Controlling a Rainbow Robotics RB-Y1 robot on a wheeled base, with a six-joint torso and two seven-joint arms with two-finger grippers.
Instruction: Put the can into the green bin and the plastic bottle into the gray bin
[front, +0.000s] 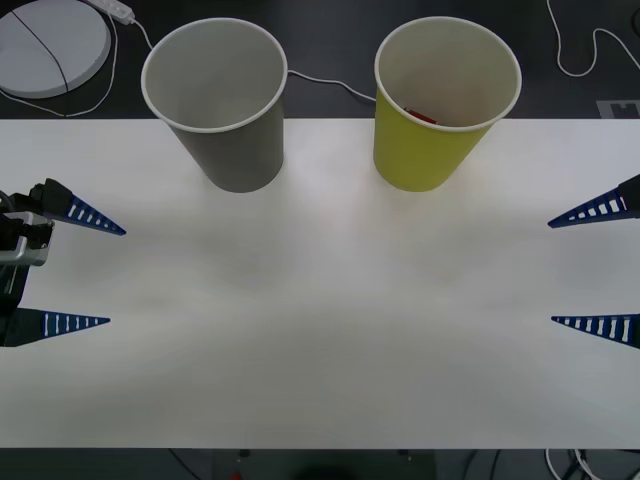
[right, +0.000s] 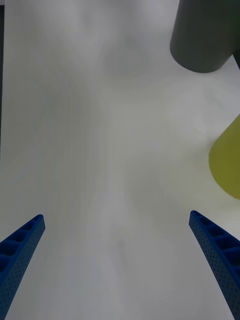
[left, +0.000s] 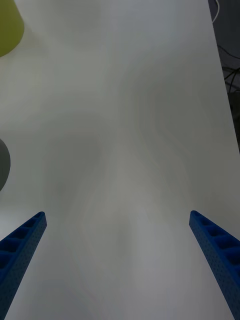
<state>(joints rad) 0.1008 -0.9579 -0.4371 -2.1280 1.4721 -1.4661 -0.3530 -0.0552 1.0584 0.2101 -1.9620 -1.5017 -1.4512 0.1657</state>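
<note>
can (front: 421, 117) mostly hidden inside green bin (front: 430, 150), both claws cut off

Matt surfaces all round — nothing glossy on my table (front: 320, 340).
The table looks smooth and matt white; the gray bin (front: 232, 150) and green bin (front: 425, 150) look like matt paper with white rims; my fingers (right: 215, 245) are ribbed blue plastic — finely dotted.
</note>
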